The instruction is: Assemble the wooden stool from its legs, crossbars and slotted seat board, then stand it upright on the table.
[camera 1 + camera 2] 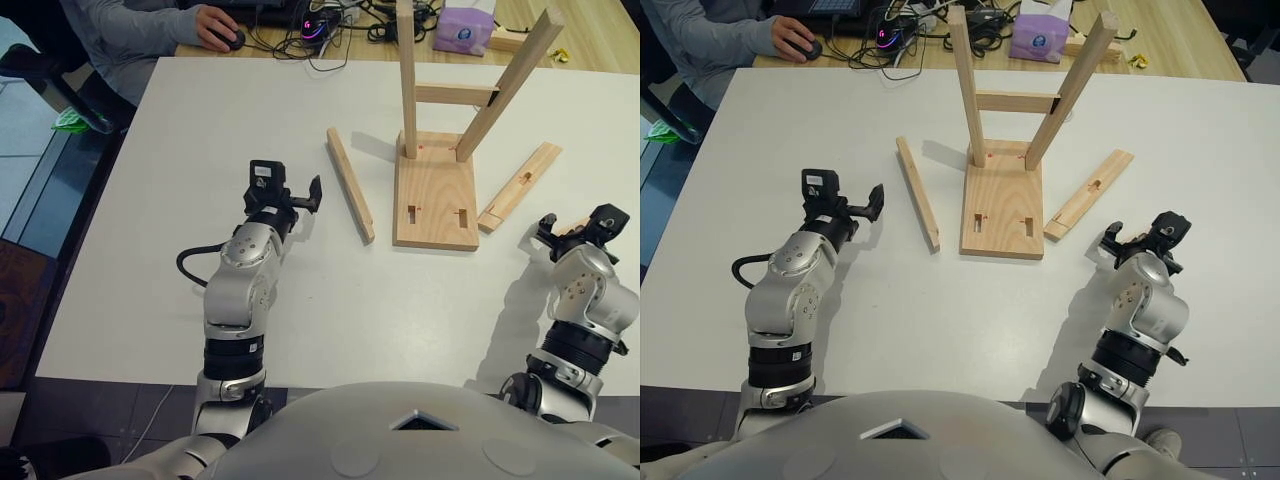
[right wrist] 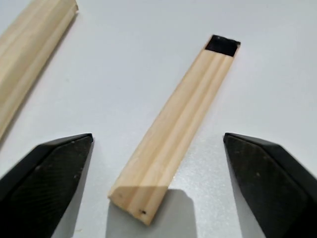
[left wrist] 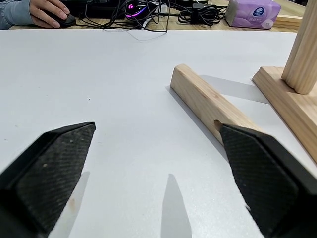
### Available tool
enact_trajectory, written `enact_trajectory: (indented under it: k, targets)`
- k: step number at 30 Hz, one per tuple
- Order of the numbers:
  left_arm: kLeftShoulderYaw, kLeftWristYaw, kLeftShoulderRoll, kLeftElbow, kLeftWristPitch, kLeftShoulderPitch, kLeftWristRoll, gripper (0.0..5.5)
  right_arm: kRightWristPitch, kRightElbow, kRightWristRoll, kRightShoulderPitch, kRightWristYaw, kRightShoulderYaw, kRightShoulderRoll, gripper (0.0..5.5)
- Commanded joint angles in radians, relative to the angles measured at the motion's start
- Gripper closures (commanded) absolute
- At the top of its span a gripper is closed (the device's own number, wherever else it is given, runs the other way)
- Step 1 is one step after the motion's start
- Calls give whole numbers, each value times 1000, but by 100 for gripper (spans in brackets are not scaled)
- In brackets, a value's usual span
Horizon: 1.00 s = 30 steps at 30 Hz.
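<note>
Half-built stool [image 1: 435, 205], inverted.
Left gripper [image 3: 157, 128] gapes beside a leg [image 3: 208, 101]; right gripper [image 2: 158, 136] gapes astride a crossbar [image 2: 183, 109].

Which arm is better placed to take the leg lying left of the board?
Left. The left pincer, open, sits close to that leg; the right pincer is across the board, facing a short bar.

White table [image 1: 200, 150], cluttered wooden desk [image 1: 602, 32] behind
</note>
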Motion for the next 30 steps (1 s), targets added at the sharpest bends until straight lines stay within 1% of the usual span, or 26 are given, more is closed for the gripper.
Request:
enact_trajectory:
  k: [1, 2, 9, 12, 17, 22, 23, 24, 29, 30]
  targets:
    - [-4, -3, 4, -2, 9, -3, 6, 86, 28, 60, 17, -11, -37, -43, 20, 58]
    - [-2, -3, 4, -3, 9, -3, 5, 86, 37, 73, 18, -16, -37, -46, 13, 58]
    - [4, 8, -8, -5, 2, -2, 4, 86, 115, 182, 35, -58, 9, -37, -41, 189]
    - [6, 12, -11, -1, -1, -6, 3, 86, 121, 208, 33, -67, 18, -32, -54, 233]
    - [13, 14, -14, -1, -3, -9, 3, 86, 140, 204, 33, -73, 19, -25, -57, 317]
    - [17, 18, -20, -1, -6, -10, 4, 86, 124, 206, 25, -75, 29, -10, -64, 388]
    - [17, 18, -21, -1, -7, -10, 5, 86, 120, 207, 23, -74, 31, -8, -65, 412]
    - [18, 17, -21, -2, -7, -10, 5, 86, 117, 207, 22, -72, 33, -7, -67, 420]
    - [23, 20, -22, -13, -2, -20, 2, 86, 67, 194, 24, -84, 48, 4, -71, 421]
    - [30, 17, -17, -33, -11, -34, -1, 86, -7, 169, 22, -96, 57, 7, -79, 421]
